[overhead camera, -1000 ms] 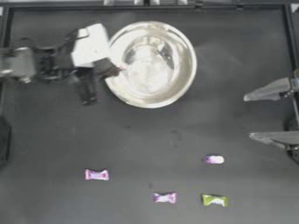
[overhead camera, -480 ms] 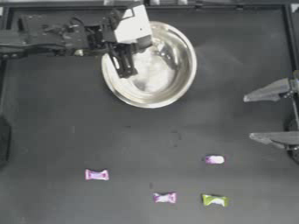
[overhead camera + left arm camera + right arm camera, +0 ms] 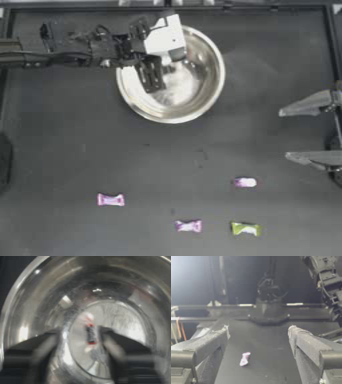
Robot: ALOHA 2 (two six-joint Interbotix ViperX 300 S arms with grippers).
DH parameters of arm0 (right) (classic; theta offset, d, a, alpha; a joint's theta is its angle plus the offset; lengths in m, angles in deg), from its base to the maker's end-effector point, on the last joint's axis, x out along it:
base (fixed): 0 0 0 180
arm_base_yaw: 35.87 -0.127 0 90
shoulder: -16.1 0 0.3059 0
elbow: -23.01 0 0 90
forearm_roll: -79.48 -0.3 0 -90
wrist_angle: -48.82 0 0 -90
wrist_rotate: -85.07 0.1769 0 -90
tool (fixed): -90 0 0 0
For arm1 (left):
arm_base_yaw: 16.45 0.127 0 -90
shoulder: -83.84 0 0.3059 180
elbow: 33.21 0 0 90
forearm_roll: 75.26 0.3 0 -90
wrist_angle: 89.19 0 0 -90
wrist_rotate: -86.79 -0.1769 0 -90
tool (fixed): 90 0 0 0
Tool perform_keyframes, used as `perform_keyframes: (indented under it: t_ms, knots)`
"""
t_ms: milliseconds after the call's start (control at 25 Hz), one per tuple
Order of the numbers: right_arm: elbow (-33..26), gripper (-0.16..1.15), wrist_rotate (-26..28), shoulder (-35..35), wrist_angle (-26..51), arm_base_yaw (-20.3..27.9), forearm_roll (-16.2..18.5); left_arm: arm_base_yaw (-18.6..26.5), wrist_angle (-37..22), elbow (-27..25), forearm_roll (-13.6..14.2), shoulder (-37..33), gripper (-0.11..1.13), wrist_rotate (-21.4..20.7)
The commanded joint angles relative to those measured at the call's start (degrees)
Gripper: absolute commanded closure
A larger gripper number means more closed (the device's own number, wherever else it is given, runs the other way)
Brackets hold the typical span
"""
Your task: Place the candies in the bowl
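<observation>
The left gripper reaches in from the left and hangs over the bowl, its jaws pointing down into the left part of the basin. In the left wrist view a white-and-red candy sits between the two jaws, against the shiny bowl floor; the jaws stand a little apart on either side of it, and I cannot tell whether they pinch it or have let it go. So the step in hand looks like the drop of this one sweet into the bowl, and by my reading the task is only at its first candy. Four candies lie on the table well below the bowl: a pink one furthest left, a second pink one nearer the bottom edge, a third pink one higher up to the right, and a yellow-green one just below that. The right gripper waits at the right edge with jaws wide apart, holding nothing; its wrist view shows a pink candy on the table ahead. Next, I judge, the left jaws must part fully over the basin, lift clear of the rim, then travel down to the nearest pink sweet
</observation>
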Motion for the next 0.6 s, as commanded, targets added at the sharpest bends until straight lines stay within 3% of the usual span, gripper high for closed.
perform_keyframes:
  t_ms: [40,280,600]
  knots:
    - [-0.4,-0.02,-0.1,0.4,-0.4,0.0,-0.1,0.2,0.7,1.2,-0.4,-4.4,0.01,-0.2]
    - [-0.4,-0.02,-0.1,-0.1,-0.3,0.0,-0.3,-1.8,0.7,-1.8,-0.7,-11.6,0.08,-0.2]
    - [-0.3,-0.02,-0.2,-1.1,0.6,0.1,-1.1,-7.4,2.6,-13.4,-4.3,-31.7,0.11,-0.1]
